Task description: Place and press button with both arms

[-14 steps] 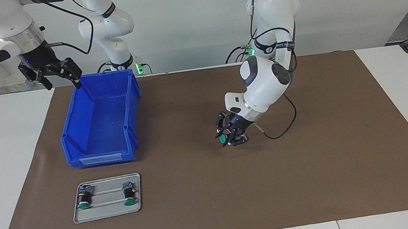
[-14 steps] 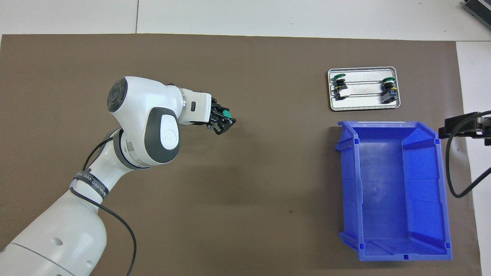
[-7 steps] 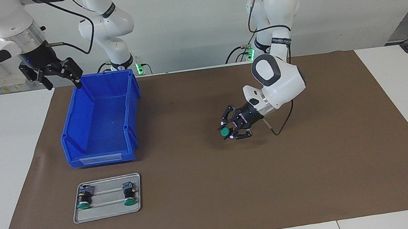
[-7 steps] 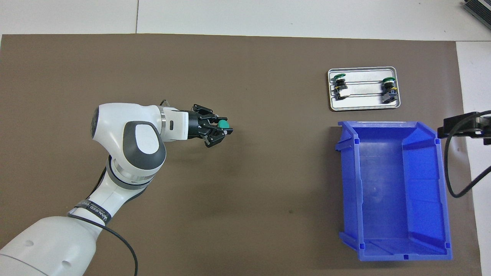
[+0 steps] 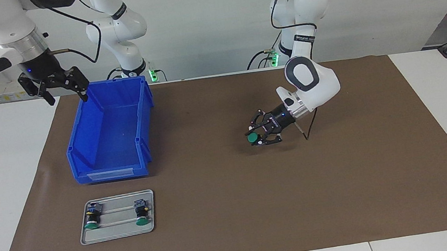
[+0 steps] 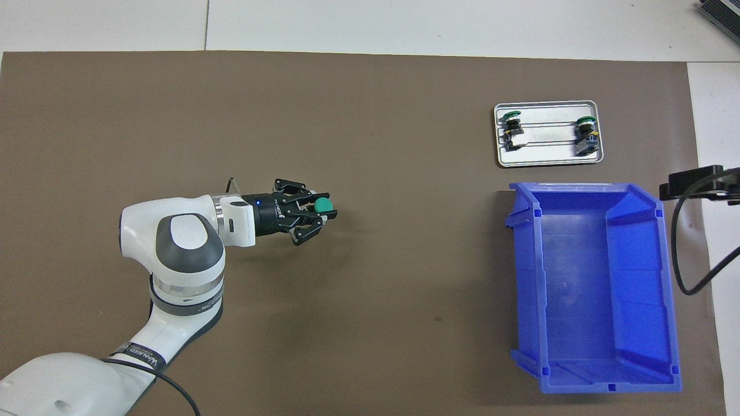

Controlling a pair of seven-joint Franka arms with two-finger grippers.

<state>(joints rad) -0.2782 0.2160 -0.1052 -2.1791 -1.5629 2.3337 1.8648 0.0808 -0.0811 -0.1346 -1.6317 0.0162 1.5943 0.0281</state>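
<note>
The button (image 5: 253, 138) (image 6: 322, 204) shows its round green cap between the fingers of my left gripper (image 5: 259, 134) (image 6: 317, 212), which is shut on it. That gripper slants down, low over the middle of the brown mat (image 5: 234, 209), and points toward the right arm's end. My right gripper (image 5: 61, 88) hangs open and holds nothing, by the corner of the blue bin (image 5: 78, 126) farthest from the robots. In the overhead view only its edge (image 6: 694, 184) shows.
The blue bin (image 6: 578, 289) has nothing in it. Farther from the robots than the bin lies a grey metal tray (image 5: 119, 231) (image 6: 549, 155) with two more green-capped buttons (image 5: 91, 219) (image 5: 142, 214) lying on their sides.
The left arm's wrist has tilted up from pointing steeply down to a gentler slant. Its gripper has drawn back toward the robots with the button still in it. The right gripper has shifted only slightly.
</note>
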